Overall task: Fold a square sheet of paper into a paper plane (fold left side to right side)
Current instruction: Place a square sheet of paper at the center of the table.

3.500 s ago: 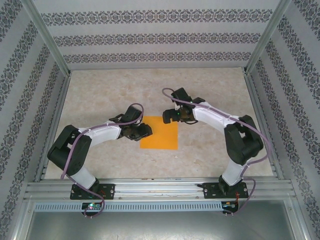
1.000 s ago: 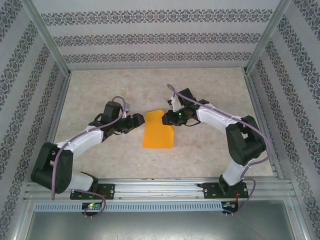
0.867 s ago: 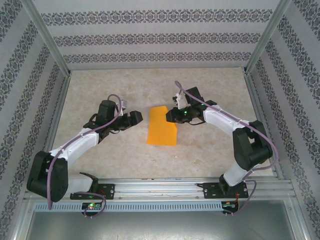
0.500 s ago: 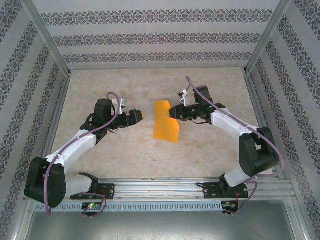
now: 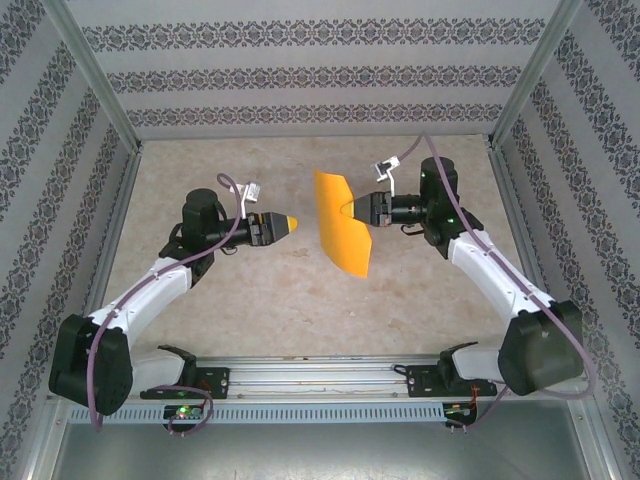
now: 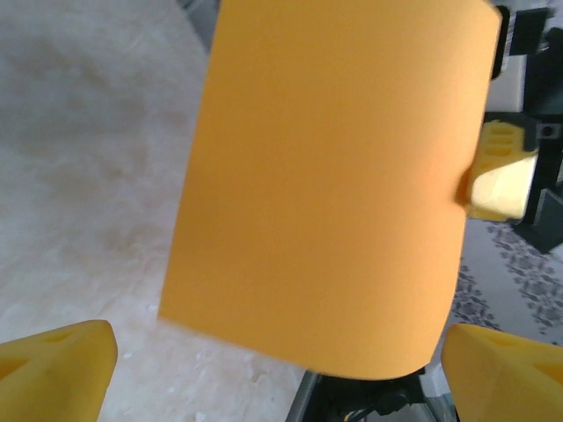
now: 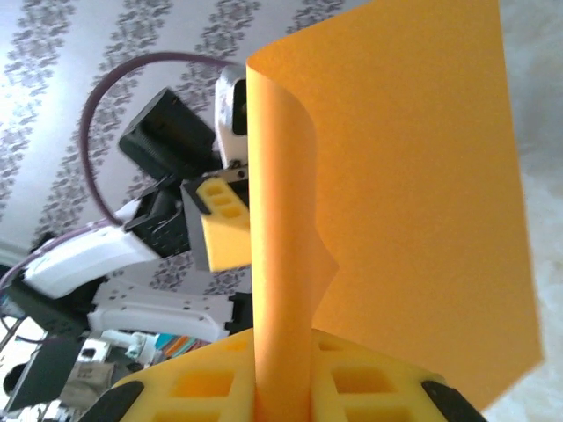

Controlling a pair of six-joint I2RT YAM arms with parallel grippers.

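- The right gripper (image 5: 352, 210) grasps the square sheet of paper (image 5: 338, 225) by one edge, holding it curled and raised off the bench (image 5: 300, 300)
- The left gripper (image 5: 288, 222) is released, jaws spread wide, left of the sheet, not touching it

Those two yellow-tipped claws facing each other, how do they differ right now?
The left gripper is spread wide and empty; the right gripper is clamped on an edge of the orange sheet, holding it upright. The left gripper stands clear of the sheet; the right gripper touches it. Both are yellow-tipped and point toward each other.
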